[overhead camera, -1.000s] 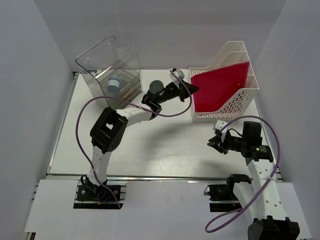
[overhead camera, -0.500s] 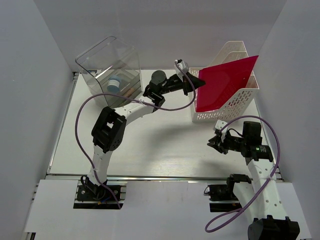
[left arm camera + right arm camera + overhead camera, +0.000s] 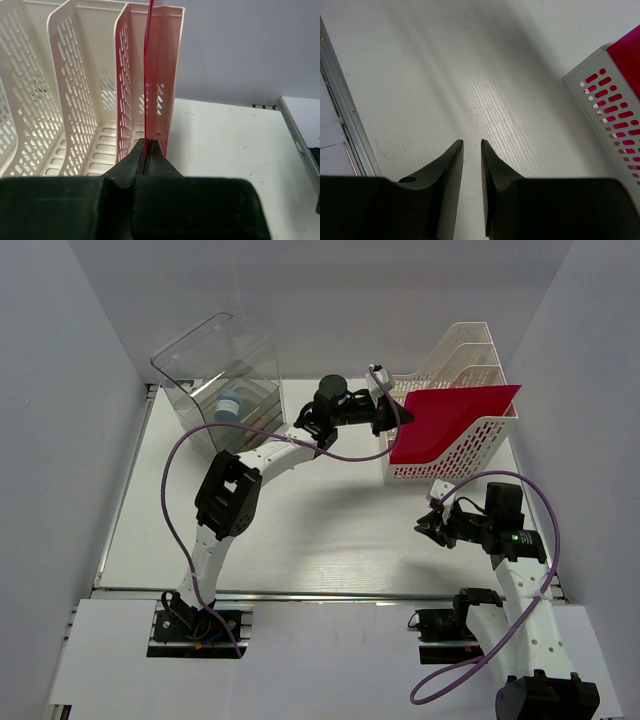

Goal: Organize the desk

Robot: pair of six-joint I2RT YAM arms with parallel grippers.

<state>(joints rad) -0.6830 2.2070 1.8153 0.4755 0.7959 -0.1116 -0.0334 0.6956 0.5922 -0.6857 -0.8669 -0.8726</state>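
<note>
The desk (image 3: pixel 320 530) is a wide white tabletop with a silver rail (image 3: pixel 300 592) along its near edge. My left gripper (image 3: pixel 398 418) is shut on the near edge of a thin red folder (image 3: pixel 450 418). In the left wrist view the jaws (image 3: pixel 146 141) pinch the folder (image 3: pixel 150 75), which stands upright in the front slot of the white slotted file rack (image 3: pixel 65 90). My right gripper (image 3: pixel 425 524) hovers low over the desk in front of the rack. Its jaws (image 3: pixel 471 143) are a little apart and hold nothing.
The file rack (image 3: pixel 470 350) stands at the back right; its corner shows in the right wrist view (image 3: pixel 615 105). A clear plastic drawer box (image 3: pixel 215 370) holding a small blue item (image 3: pixel 229 406) stands at the back left. White walls close in the sides and back.
My left gripper has moved right toward the rack. The red folder, raised and tilted half a second ago, now sits lower and more level in the front slot. The right arm has not moved.
</note>
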